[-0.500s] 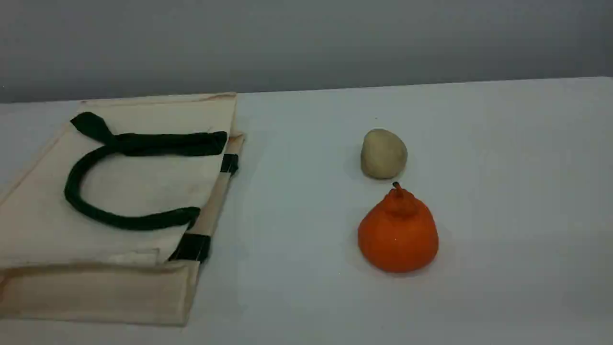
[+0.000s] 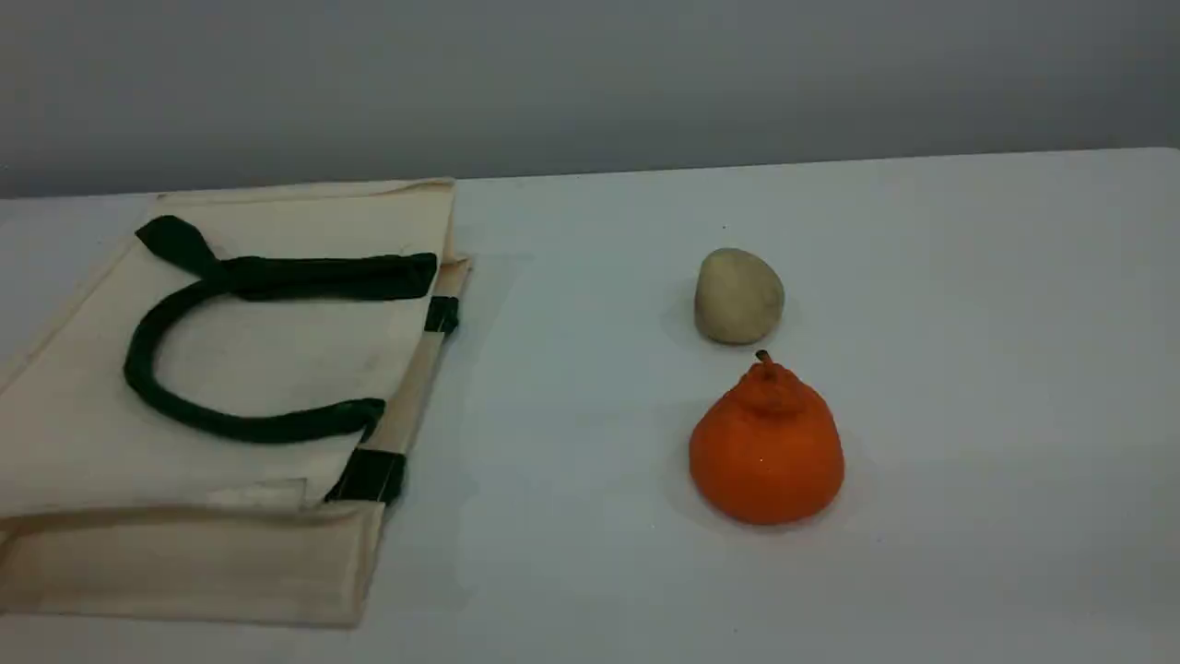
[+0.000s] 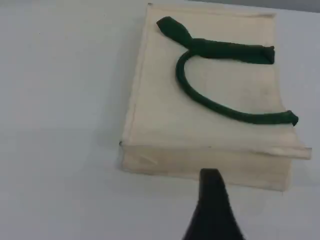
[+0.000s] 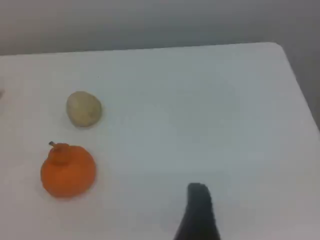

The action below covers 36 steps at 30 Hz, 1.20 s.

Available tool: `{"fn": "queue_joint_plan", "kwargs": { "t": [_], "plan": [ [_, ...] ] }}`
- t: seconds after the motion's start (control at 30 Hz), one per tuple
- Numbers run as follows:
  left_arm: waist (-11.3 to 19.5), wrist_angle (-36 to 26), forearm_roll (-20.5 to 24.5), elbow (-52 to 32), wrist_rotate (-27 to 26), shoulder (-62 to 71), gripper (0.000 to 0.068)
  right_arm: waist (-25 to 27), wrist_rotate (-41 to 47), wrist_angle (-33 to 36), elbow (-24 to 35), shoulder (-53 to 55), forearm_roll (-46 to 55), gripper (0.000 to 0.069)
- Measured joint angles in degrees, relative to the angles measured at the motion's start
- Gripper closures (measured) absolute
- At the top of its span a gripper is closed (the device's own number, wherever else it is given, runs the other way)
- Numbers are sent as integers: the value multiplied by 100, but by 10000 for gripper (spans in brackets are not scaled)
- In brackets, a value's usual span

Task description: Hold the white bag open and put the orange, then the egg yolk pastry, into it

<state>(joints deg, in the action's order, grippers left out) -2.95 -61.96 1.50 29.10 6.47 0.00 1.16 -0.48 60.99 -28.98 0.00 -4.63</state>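
The white bag point(image 2: 277, 355) lies flat and folded at the table's left, its dark green handles point(image 2: 147, 387) draped on top. In the left wrist view the white bag point(image 3: 165, 115) lies ahead of and below my left gripper point(image 3: 212, 192), whose one dark fingertip hovers near the bag's near edge, holding nothing. The orange point(image 2: 767, 452) stands right of centre with the egg yolk pastry point(image 2: 737, 295) just behind it, apart. In the right wrist view the orange point(image 4: 67, 170) and the egg yolk pastry point(image 4: 83, 108) lie far left of my right gripper point(image 4: 199, 205), which is empty. Neither arm shows in the scene view.
The white table point(image 2: 968, 323) ends at a back edge against a grey wall. Its right edge and rounded far corner point(image 4: 280, 47) show in the right wrist view.
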Motion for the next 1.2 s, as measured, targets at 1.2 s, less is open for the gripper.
{"fn": "queue_joint_plan", "kwargs": {
  "t": [1.2],
  "plan": [
    [-38,37,-33,8,0,2,230,0,48,0,0,0,-238,187]
  ]
}}
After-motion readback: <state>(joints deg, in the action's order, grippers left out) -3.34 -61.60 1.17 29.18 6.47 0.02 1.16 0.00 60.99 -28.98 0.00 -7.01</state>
